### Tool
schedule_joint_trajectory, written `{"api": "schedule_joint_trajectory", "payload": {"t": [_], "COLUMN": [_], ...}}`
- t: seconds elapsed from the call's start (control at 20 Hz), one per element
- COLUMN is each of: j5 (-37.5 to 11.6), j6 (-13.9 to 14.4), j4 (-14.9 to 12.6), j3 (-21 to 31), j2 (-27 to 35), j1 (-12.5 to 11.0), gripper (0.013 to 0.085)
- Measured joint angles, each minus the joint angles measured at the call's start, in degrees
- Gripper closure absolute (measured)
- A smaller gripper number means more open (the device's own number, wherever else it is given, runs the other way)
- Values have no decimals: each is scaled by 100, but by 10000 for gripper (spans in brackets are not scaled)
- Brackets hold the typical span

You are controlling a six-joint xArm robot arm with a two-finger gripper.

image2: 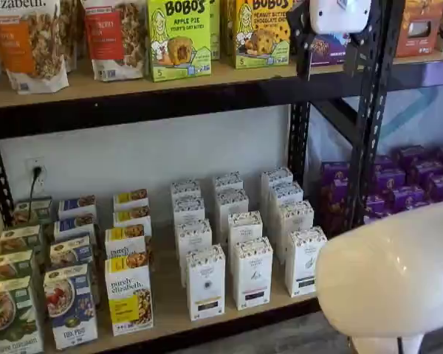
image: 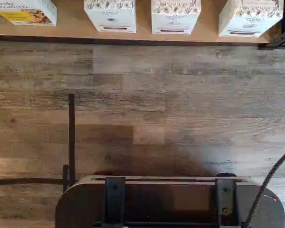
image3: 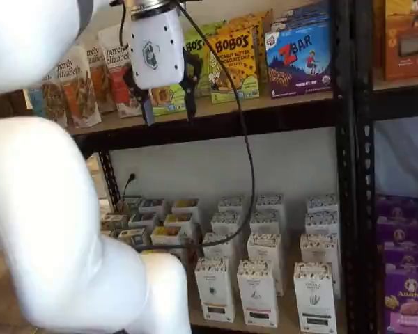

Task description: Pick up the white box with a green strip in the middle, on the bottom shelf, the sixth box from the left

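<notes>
Gripper [image3: 167,108] is held high by the upper shelf, fingers apart, nothing clamped. White box [image2: 305,260] is stood front-row at the right end of the bottom shelf [image2: 170,313], reachable head-on.

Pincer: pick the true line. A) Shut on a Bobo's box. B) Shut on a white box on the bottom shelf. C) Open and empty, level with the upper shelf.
C: in a shelf view the pincer shows a plain gap between its black fingers, holding nothing, level with the upper shelf.
</notes>
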Motion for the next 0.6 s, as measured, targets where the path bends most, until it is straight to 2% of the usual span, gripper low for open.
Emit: {"api": "schedule_joint_trajectory", "payload": {"t": [0.4, 0.6], "j5": [-241, -519], "j6": [39, 44], "j4": [-103, -199], "j3": [170, 423], "j2": [-135, -219], "j1": [69, 90], "gripper": [130, 130]}}
